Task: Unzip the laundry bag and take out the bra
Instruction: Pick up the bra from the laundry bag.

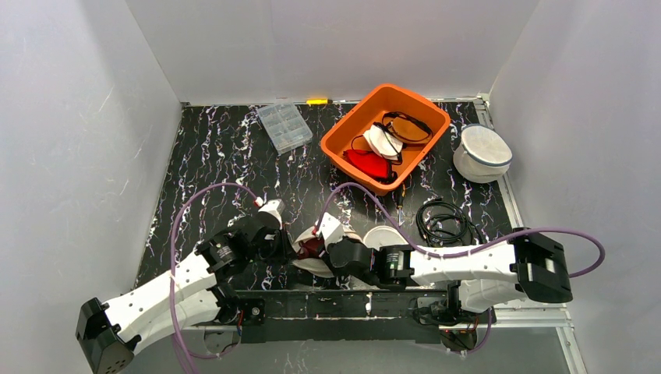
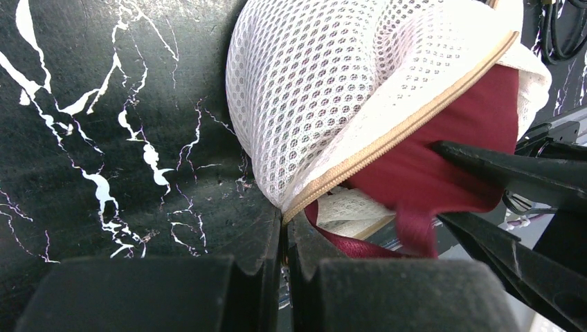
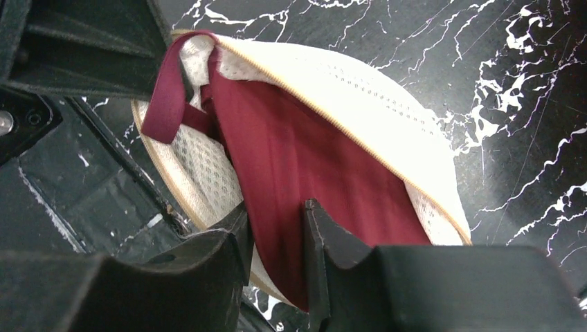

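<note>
The white mesh laundry bag (image 2: 325, 90) lies on the black marbled table between my two grippers, its tan zipper open. The dark red bra (image 3: 297, 159) spills out of the opening, and one strap (image 3: 166, 97) loops toward the left arm. My left gripper (image 2: 285, 218) is shut on the bag's zipper edge at the end of the opening. My right gripper (image 3: 277, 214) has its jaws on either side of the bra's red fabric, which fills the gap between them. From above, bag (image 1: 312, 266) and bra (image 1: 312, 248) sit just ahead of the arm bases.
An orange bin (image 1: 341, 144) at the back holds glasses and red and white items. A clear plastic box (image 1: 284, 126) lies to its left. A round white mesh bag (image 1: 482, 153) sits at the right edge, and a black cable coil (image 1: 444, 220) lies nearer.
</note>
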Robot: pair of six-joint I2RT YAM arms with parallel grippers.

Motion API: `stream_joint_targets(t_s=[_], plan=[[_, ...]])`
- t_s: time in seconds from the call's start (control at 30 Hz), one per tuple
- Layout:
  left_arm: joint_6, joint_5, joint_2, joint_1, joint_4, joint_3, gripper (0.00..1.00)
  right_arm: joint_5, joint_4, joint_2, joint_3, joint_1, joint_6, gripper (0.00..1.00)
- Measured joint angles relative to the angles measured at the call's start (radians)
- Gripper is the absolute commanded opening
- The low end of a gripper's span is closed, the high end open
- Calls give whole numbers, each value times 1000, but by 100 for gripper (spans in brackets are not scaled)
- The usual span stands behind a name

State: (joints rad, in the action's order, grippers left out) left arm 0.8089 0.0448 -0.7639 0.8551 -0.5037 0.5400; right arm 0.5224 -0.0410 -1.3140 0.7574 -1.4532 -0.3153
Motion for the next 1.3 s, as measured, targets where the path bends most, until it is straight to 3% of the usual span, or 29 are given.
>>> stream_joint_targets(t_s=[0.37,0.63,0.9,1.03,1.3], plan=[[3,4,8,0,-10,0,0,51,47,-8,-14,8,-50,38],[3,4,9,0,-9,0,0,57,74,98,-103,36,-116,39],[5,4,10,0,-6,0,13,45,85,143,-135,47,-150,45],[6,4,10,0,-6,0,19,35,85,145,-135,47,-151,54],[5,4,8,0,-6,0,15,-12,73,187,-128,50,-133,56]])
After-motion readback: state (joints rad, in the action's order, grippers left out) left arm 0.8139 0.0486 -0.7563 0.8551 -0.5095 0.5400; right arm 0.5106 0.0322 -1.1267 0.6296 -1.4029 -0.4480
